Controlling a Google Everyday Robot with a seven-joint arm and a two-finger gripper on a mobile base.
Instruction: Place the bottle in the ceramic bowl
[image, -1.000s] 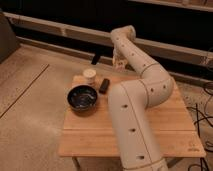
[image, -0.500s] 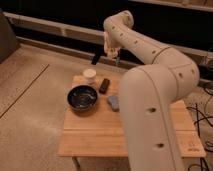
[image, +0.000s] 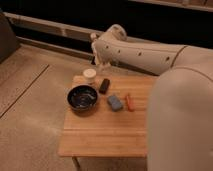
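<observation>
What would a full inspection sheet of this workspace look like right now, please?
Surface: wooden table, with the items grouped on its far half.
Job's things: ceramic bowl is upright on the table's left part, with no bottle in it. The bottle cannot be made out on the table.
Clutter: cream cup behind the bowl; dark block right of the cup; blue block; orange stick beside the blue block.
Grippers: gripper is shut and hangs over the table's far edge, above the cream cup. Whether it holds anything cannot be told.
Cables: nothing seen.
Surroundings: speckled floor; dark wall behind.
</observation>
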